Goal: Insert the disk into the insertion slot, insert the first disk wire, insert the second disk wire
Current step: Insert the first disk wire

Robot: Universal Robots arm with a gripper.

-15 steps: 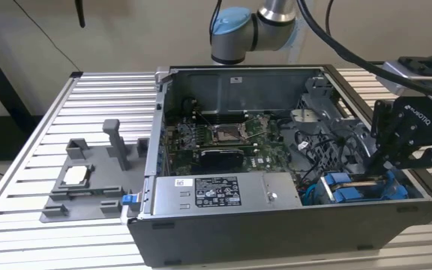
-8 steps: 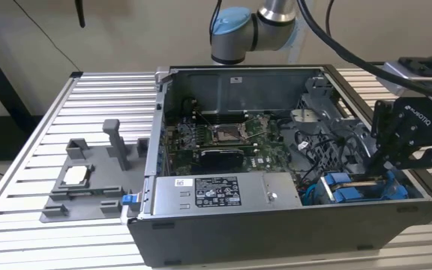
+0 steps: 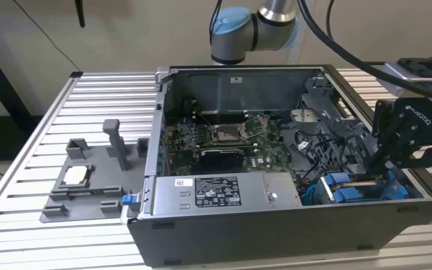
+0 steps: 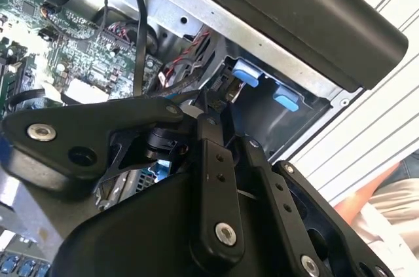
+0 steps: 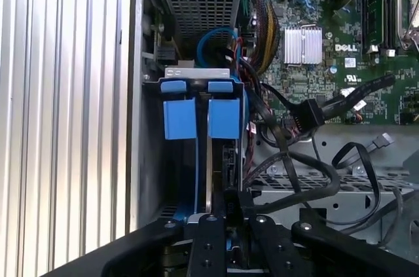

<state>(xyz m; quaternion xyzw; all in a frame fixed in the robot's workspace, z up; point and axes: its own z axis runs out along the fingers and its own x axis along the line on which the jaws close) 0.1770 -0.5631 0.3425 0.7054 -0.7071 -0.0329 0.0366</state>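
Observation:
The disk stands edge-on in the insertion slot at the case's near corner on the exterior view's right, and its blue carrier tabs show. The blue carrier also shows low in the case in the exterior view. My gripper reaches down into that bay, its black fingers close together on the disk's near end. In the second wrist view the fingertips sit just in front of the blue tabs. A black disk wire connector lies loose beside the bay, and a second one lies further off.
The open case holds a motherboard and a grey labelled power-supply box. Black cables crowd the space beside the bay. A grey fixture sits on the slatted table at the exterior view's left. A person's arm is beyond the case.

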